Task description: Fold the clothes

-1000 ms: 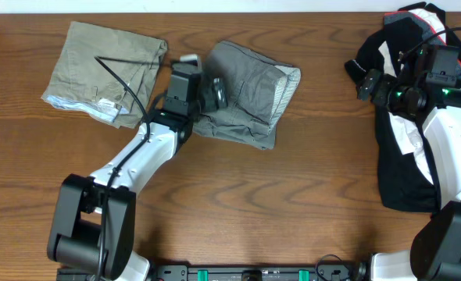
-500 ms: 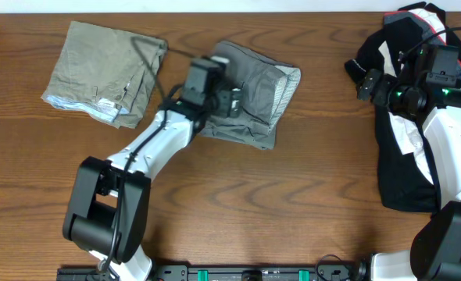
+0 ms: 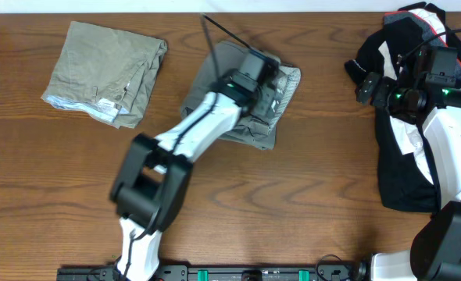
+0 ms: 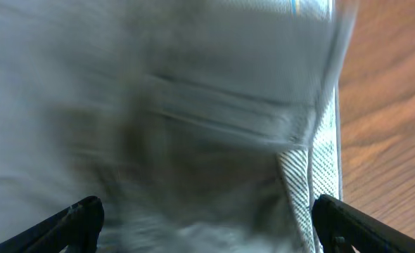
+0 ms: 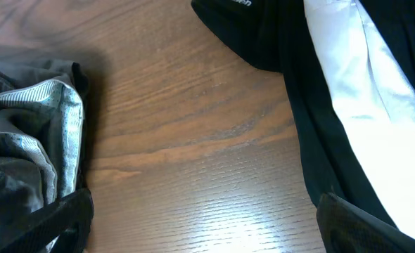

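Observation:
The grey shorts [image 3: 217, 65] lie folded in a bundle at the back middle of the table, with a mesh lining showing at the right edge. My left gripper [image 3: 268, 92] hovers open over their right part. In the left wrist view the blurred grey cloth [image 4: 193, 105] fills the frame between the wide-apart jaws of my left gripper [image 4: 207, 218]. My right gripper [image 3: 367, 82] is open and empty beside the black top [image 3: 394, 183]. In the right wrist view it [image 5: 207, 225] is over bare wood, between the grey shorts [image 5: 24, 140] and the black top [image 5: 278, 35].
The olive-khaki shorts [image 3: 101, 70] lie folded at the back left. The black top with white panels lies crumpled along the right edge, partly under my right arm. The wooden table [image 3: 293, 195] is bare in front.
My left gripper has swung right, from the left edge of the grey shorts across to their right part. The right arm has not moved.

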You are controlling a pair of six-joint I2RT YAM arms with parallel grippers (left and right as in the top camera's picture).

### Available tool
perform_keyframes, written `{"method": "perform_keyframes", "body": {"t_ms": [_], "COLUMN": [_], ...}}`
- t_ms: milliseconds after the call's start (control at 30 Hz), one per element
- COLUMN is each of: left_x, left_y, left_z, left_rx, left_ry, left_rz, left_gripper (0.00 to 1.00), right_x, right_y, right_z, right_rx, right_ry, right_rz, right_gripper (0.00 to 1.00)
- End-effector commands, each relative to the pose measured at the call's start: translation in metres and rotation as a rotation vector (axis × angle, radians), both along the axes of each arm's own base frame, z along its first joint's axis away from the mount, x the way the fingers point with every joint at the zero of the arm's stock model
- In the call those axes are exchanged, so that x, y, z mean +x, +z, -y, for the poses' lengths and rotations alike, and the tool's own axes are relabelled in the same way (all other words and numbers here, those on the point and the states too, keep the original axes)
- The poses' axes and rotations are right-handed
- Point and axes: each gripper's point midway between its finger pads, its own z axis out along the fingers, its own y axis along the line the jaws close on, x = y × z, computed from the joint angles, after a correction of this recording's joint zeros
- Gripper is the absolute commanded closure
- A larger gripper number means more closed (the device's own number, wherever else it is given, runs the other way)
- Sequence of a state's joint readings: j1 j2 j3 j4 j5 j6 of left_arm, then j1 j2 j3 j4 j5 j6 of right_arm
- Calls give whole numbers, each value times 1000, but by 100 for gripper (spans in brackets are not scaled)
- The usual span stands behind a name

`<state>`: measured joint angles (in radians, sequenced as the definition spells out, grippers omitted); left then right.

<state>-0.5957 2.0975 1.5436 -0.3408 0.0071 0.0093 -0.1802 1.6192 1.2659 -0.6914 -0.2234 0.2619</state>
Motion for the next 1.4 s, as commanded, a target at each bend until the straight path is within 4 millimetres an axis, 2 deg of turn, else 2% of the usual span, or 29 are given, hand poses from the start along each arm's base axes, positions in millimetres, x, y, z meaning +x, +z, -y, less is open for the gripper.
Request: {"method": "perform_keyframes", "body": {"t_ms": [0, 100, 233, 467, 600, 767, 833, 933, 1033, 1067, 1133, 1167, 1267, 1333, 1367], "left_x": [1, -6, -17, -24, -24, -11, -6, -3, -7, -8, -9, -10, -7, -6, -6], "left_y": [4, -1, -19, -57, -60, -59, -63, -77, -98, -104, -112, -113, -111, -111, -110], "left_z": [18, 26, 35, 30, 28, 7, -3, -15, -19, -20, -21, -20, -16, -15, -15], "left_rx": [41, 71, 94, 140, 152, 292, 381, 505, 574, 586, 604, 609, 602, 597, 596], "left_ry": [-26, -39, -66, -66, -63, -48, -73, -133, -212, -226, -251, -261, -260, -258, -257], "left_rz": [42, 48, 18, -46, -49, 32, 63, 79, 57, 51, 45, 45, 63, 70, 71], "left_gripper": [5, 5, 5, 5, 4, 6, 10, 14, 15, 18, 32, 45, 74, 85, 88], "right_x": [-2, -2, -2, -2, -2, -2, -2, -2, -1, -1, -1, -1, -1, -2, -2], "right_y": [-4, -4, -4, -4, -5, -4, -5, -5, -4, -4, -4, -4, -4, -4, -5], "right_z": [2, 2, 2, 3, 3, 3, 3, 3, 3, 3, 4, 4, 4, 4, 4], "right_rx": [-16, -16, -16, -26, -28, -29, -29, -28, -29, -29, -30, -36, -43, -43, -43], "right_ry": [15, 15, 15, 22, 20, 19, 20, 20, 20, 20, 20, 24, 37, 37, 37], "right_rz": [-10, -9, -10, -9, -9, -8, -9, -9, -7, -6, -5, -6, -6, -6, -6], "right_gripper": [1, 1, 1, 1, 1, 1, 1, 1, 1, 1, 1, 1, 1, 1, 1]}}
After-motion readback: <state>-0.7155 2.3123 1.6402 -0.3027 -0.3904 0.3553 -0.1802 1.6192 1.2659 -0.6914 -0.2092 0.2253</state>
